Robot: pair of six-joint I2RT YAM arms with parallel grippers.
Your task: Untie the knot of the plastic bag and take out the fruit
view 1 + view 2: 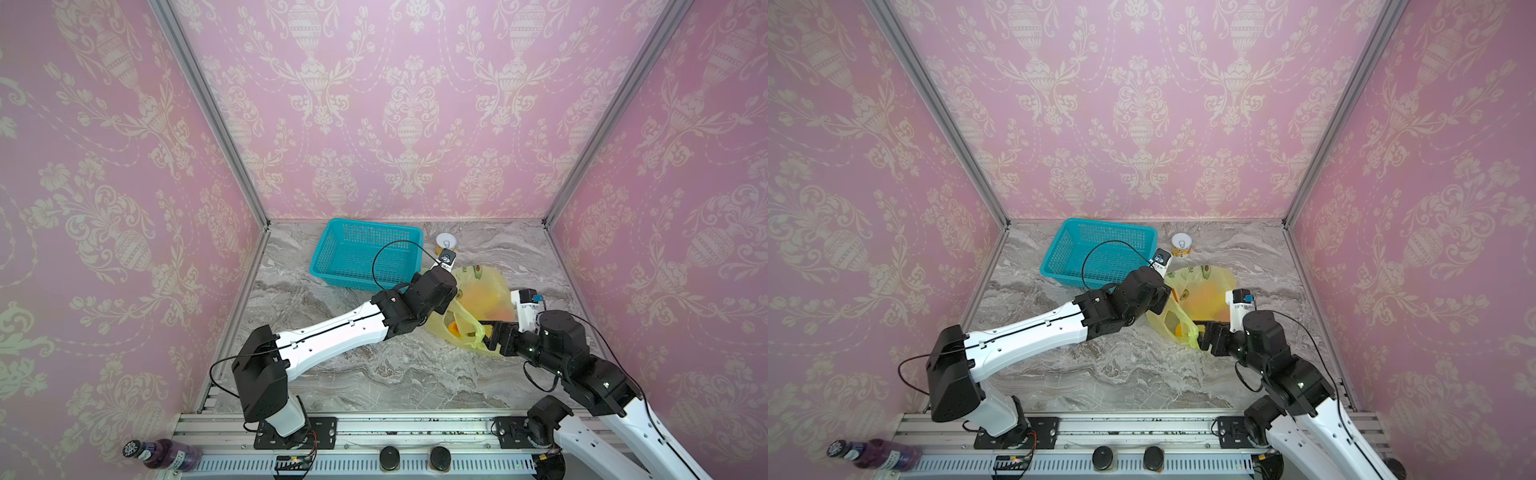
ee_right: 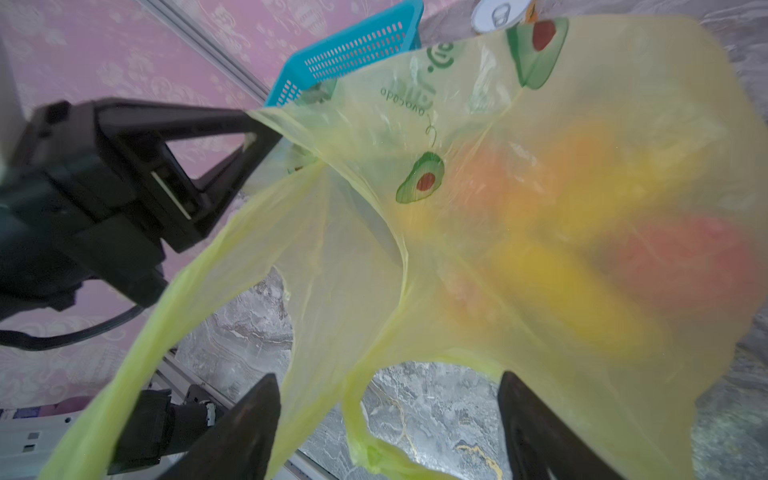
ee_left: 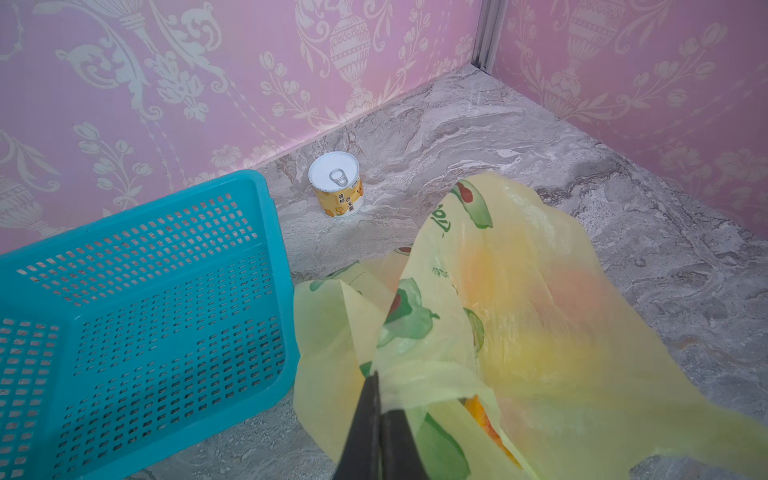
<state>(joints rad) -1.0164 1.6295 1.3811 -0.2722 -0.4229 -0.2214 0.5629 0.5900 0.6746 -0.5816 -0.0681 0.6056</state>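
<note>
Both top views: plastic bag (image 1: 482, 291) lies on the tabletop (image 1: 374, 374) right of centre, just beside the teal basket (image 1: 324, 249), small can (image 1: 446, 242) behind it near the back wall; left arm (image 1: 332, 332) covers its own claw here; right claw (image 1: 484, 333) sits at the bag's near edge by a loop handle (image 1: 477, 326), gap hard to read from above

Left wrist: left claw (image 3: 377, 388) pinched tight on a bunched fold of the bag's rim, film taut above it; a bit of orange fruit (image 3: 484, 415) peeks out at the mouth

Right wrist: right claw spread wide, gripping nothing, one thin handle dangling between its fingers (image 2: 253, 419); rest of the fruit is only yellow, orange and red blur through the film, count unclear; knot not made out, handles look loose so probably undone already

Handling guess: film thin, soft, slippery, tears if yanked, so take a bunched handle or the rim, not flat film; fruit gives weight and may roll out
</note>
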